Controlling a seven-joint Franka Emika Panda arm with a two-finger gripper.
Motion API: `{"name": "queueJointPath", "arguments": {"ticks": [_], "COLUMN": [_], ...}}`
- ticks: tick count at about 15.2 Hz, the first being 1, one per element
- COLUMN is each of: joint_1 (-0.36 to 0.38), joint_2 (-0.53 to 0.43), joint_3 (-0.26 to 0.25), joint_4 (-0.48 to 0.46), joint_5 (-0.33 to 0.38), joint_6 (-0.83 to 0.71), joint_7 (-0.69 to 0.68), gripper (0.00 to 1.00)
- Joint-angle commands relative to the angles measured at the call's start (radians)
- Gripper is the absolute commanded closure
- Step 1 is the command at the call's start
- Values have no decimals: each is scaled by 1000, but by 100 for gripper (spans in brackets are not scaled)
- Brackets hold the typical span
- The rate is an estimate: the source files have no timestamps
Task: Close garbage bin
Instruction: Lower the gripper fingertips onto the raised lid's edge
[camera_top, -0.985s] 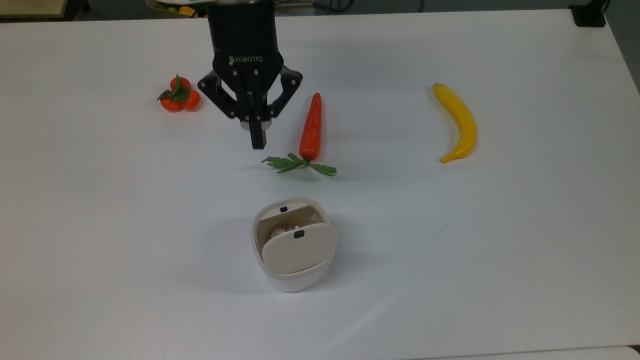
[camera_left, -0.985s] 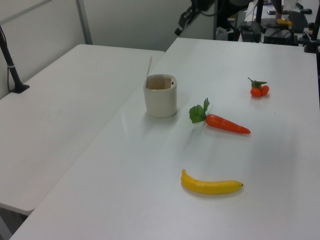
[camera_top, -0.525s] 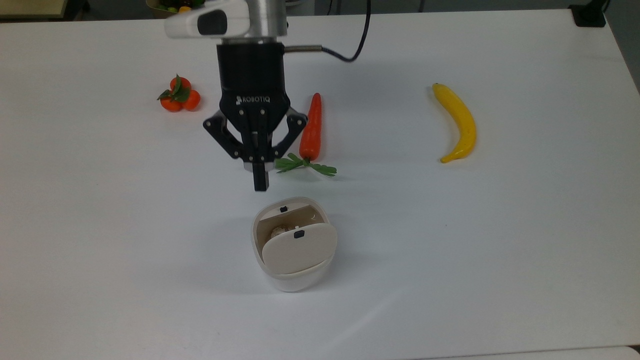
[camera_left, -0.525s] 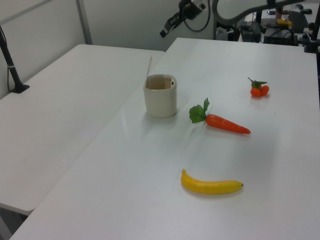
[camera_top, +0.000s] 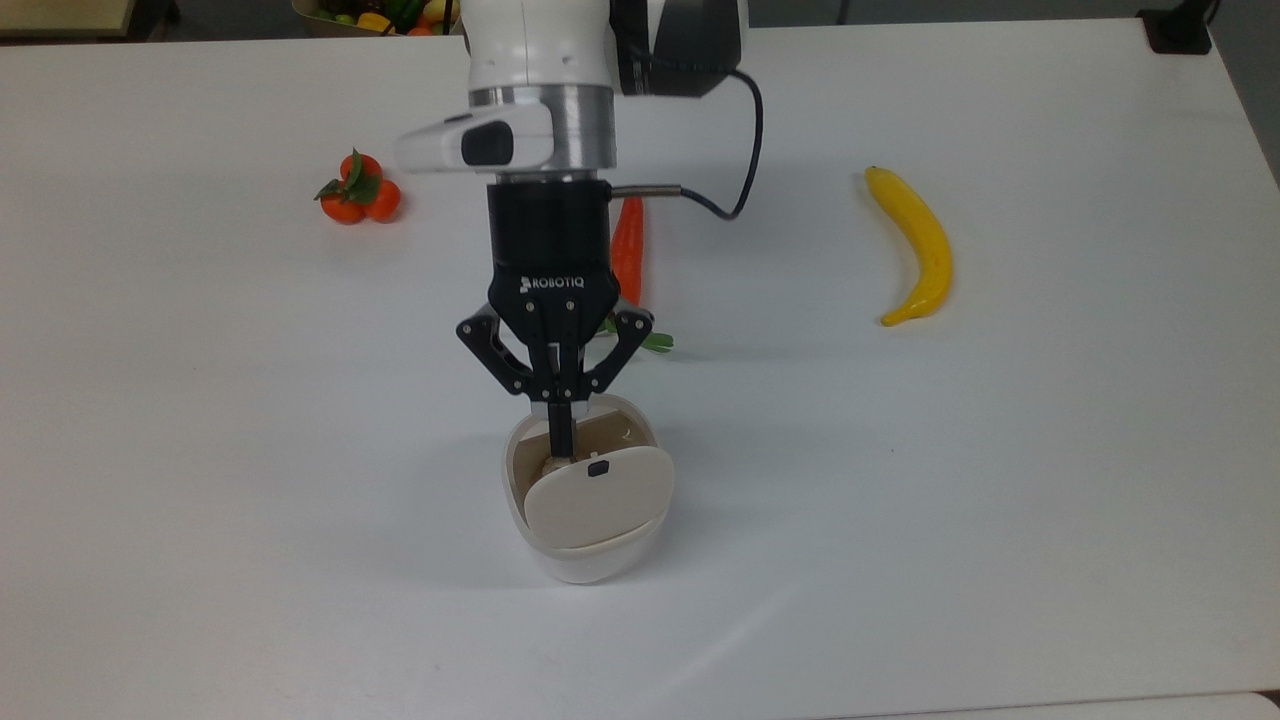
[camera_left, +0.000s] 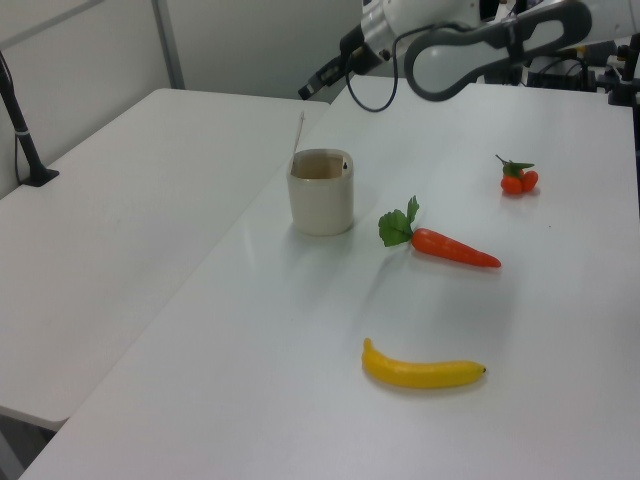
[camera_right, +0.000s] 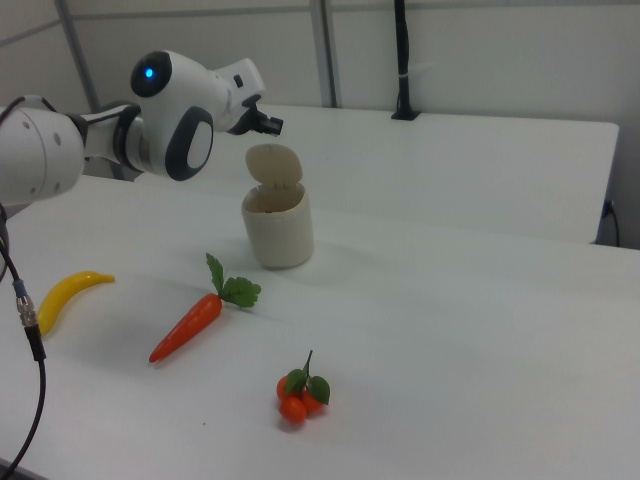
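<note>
Garbage bin (camera_top: 585, 545): small white plastic body, rounded-square outline, beige interior; flat beige lid (camera_top: 598, 497) hinged at the edge nearest the top view's bottom, standing raised, so the mouth is open; small black button (camera_top: 598, 468) near the lid's free edge; a pale rounded lump lies inside, what it is cannot be told. In the left view the bin (camera_left: 321, 192) stands upright and the lid shows edge-on as a thin upright line at the left view's left rim; in the right view the lid (camera_right: 274, 165) rises above the far rim of the bin (camera_right: 277, 227).

Location: on the white table (camera_top: 1000, 450), central in the top view, toward its bottom edge; the carrot (camera_top: 628, 255) lies near, beyond it, leaves toward the bin; cherry tomatoes and banana (camera_top: 918, 245) well apart.

Writing: "ROBOTIQ" in white on the black gripper body.

Orientation: bin's axis vertical, opening upward; lid's inner face turned toward the top view's top.

Gripper (camera_top: 562, 437): fingers pressed together, nothing between them; pointing obliquely down toward the top view's bottom, tip over the open mouth just beside the lid's free edge in the top view; contact cannot be told.
</note>
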Motion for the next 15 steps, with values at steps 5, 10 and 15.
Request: {"name": "queueJointPath", "arguments": {"ticks": [5,10,15], "joint_1": [5,0,-2], "joint_2": [44,34,16], "joint_3": [2,2,3], "joint_4": [19,2,-13], "joint_5": [2,3,3], "joint_6": [53,50,41], "joint_7": [3,3,-7], "gripper": [100,100,100]}}
